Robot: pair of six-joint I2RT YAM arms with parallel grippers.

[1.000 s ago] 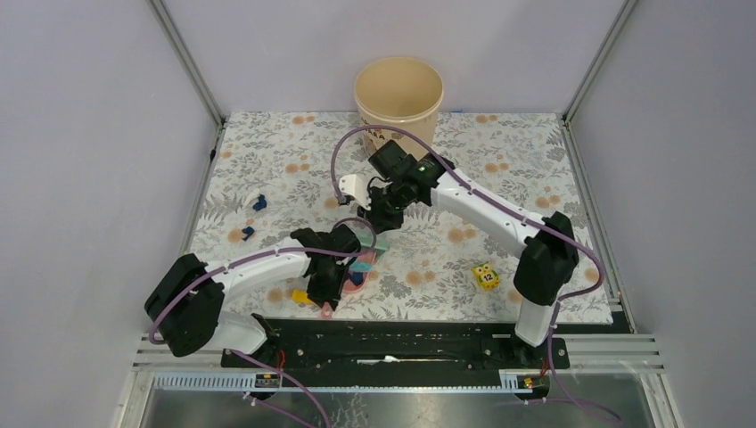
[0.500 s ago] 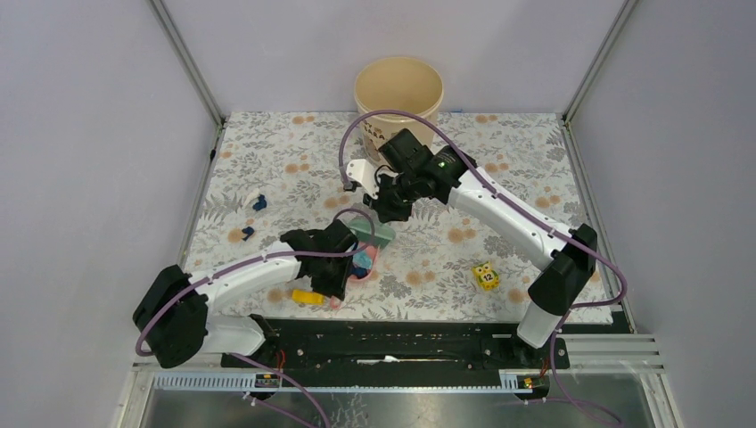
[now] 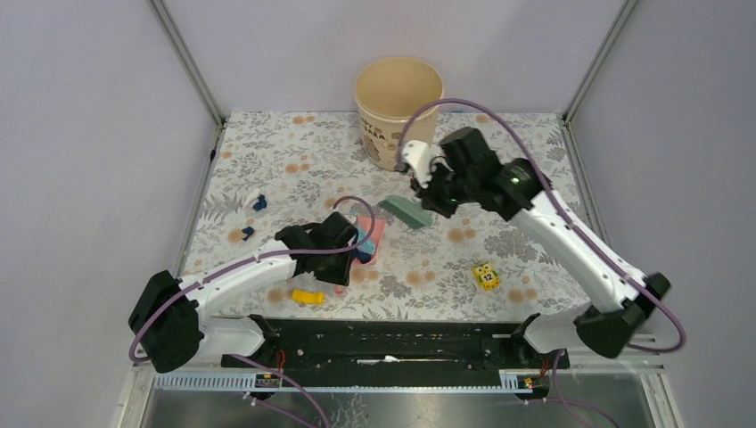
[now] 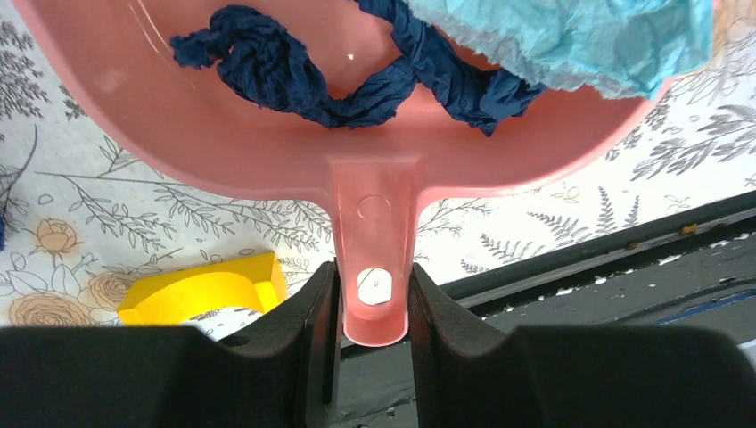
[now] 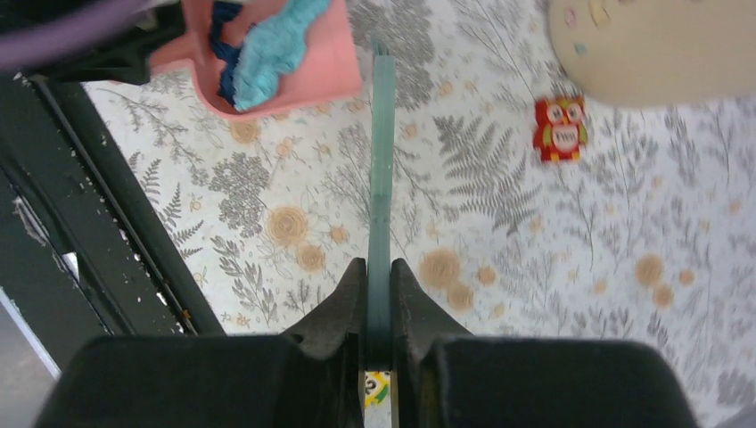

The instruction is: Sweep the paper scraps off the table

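My left gripper (image 4: 373, 276) is shut on the handle of the pink dustpan (image 4: 267, 152), near the table's front centre (image 3: 367, 234). Inside the pan lie twisted navy paper scraps (image 4: 294, 76) and a crumpled light-blue piece (image 4: 571, 36). Two small navy paper scraps (image 3: 259, 202) (image 3: 247, 232) remain on the floral table (image 3: 294, 169) at the left. My right gripper (image 5: 378, 267) is shut on a flat green sweeper (image 5: 382, 160), held edge-on over the table's middle (image 3: 406, 212), to the right of the dustpan and apart from it.
A beige bucket (image 3: 398, 94) stands at the back centre. A yellow flat piece (image 3: 308, 296) lies by the front edge next to the left gripper. A yellow toy cube (image 3: 484, 276) sits front right. A red owl cube (image 5: 560, 129) lies near the bucket.
The right arm swung right and back, carrying the green sweeper away from the dustpan. The left gripper shifted the dustpan slightly farther from the front edge.
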